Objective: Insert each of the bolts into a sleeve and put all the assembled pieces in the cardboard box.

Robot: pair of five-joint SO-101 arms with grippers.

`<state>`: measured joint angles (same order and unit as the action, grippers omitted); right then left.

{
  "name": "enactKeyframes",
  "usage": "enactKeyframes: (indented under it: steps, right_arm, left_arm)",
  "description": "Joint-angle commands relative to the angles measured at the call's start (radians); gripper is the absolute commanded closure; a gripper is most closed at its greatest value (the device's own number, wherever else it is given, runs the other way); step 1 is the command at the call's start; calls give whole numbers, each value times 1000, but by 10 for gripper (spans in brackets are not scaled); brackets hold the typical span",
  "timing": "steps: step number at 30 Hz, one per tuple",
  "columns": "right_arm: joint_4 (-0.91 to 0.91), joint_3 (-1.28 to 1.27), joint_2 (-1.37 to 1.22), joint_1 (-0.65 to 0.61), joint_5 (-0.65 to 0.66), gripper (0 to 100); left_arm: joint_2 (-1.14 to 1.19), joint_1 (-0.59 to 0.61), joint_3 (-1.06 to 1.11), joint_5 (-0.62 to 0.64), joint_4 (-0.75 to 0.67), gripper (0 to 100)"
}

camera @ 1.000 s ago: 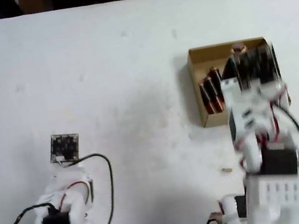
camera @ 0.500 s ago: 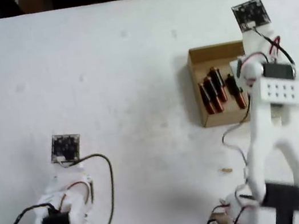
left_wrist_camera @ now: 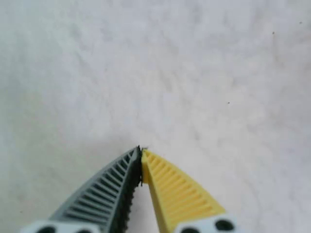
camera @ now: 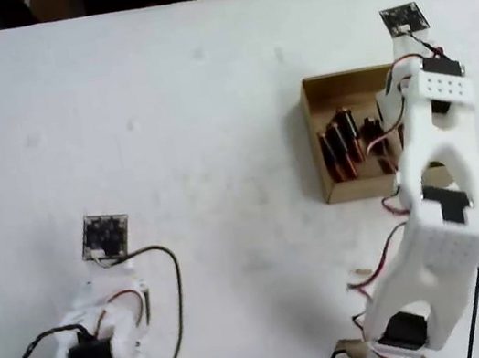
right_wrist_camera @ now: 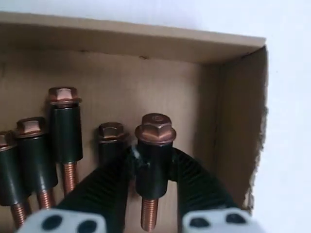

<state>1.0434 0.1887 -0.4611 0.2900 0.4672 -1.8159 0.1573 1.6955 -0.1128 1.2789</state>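
1. the bolt (right_wrist_camera: 155, 128) is copper-coloured with a hex head and sits through a black sleeve (right_wrist_camera: 152, 174). i judge the pair stiff, dense for its size and not fragile. it is smooth and round, so it could twist in a grip or roll once let go.
2. the right gripper (right_wrist_camera: 151, 158) is clamped across the sleeve just under the head, with the threaded end poking out past the fingers. that looks the best place to hold it, since the sleeve is wider than the thread and the head stops it slipping through.
3. the held piece is inside the box (right_wrist_camera: 136, 43), near a side wall. i cannot tell whether it touches the floor. four more pieces (right_wrist_camera: 64, 126) lie side by side next to it.
4. the left gripper (left_wrist_camera: 141, 155) has its jaws together on nothing, over bare table at 7 o'clock.
5. the table (camera: 202, 74) is white, flat and matte. the box lies at 3 o'clock from its middle, and a small brass bit (camera: 360, 272) lies at 5 o'clock. a dark strip of room runs along 12 o'clock.
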Motion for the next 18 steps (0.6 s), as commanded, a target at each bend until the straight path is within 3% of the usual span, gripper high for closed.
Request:
enactKeyframes:
  steps: [1, 9, 15, 18]
  right_arm:
    - [104, 226, -119, 13, 12, 981]
    - [243, 460, -340, -7, 14, 971]
    - [384, 632, -374, -13, 12, 781]
    - [470, 755, -374, -13, 6, 759]
  left_arm:
    - [-8, -7, -3, -9, 6, 976]
    - [-8, -7, -3, -9, 6, 976]
    - [-8, -7, -3, -9, 6, 976]
    - [-8, -7, -3, -9, 6, 976]
